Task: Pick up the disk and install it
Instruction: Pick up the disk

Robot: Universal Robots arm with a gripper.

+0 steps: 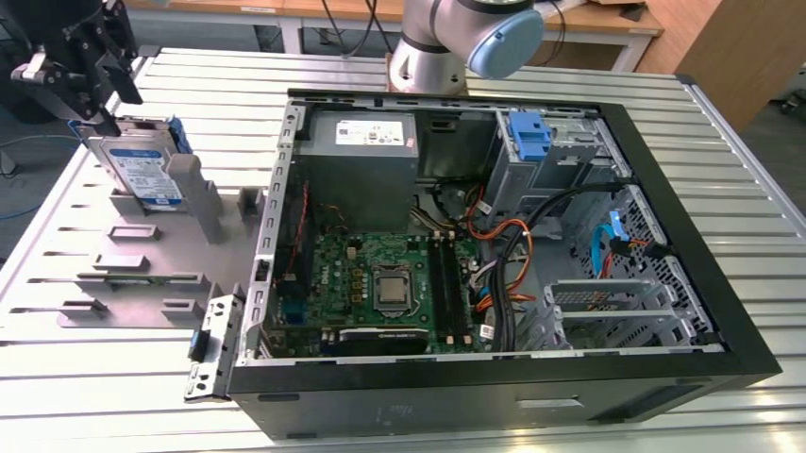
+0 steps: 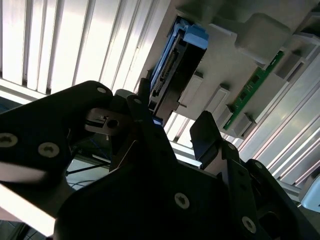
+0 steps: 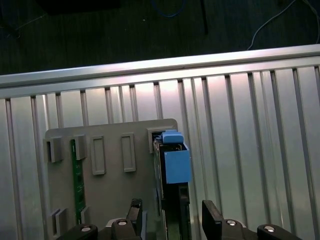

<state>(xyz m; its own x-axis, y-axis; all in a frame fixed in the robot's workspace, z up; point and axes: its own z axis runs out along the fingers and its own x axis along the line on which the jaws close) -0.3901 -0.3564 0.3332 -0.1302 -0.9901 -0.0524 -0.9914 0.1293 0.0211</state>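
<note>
The disk is a silver drive with a white-and-blue label and blue carrier rails. It stands on edge in a grey holder at the exterior view's left, outside the computer case. My gripper hangs at the disk's upper far end. In the first wrist view the gripper is open, with one black finger on each side of the disk and a gap showing on both sides. The second wrist view shows the disk just beyond the gripper.
The open computer case lies on the slatted metal table, with a motherboard, a grey power-supply box and a blue bracket in the far bay. A green memory stick sits in the holder. The arm's base stands behind the case.
</note>
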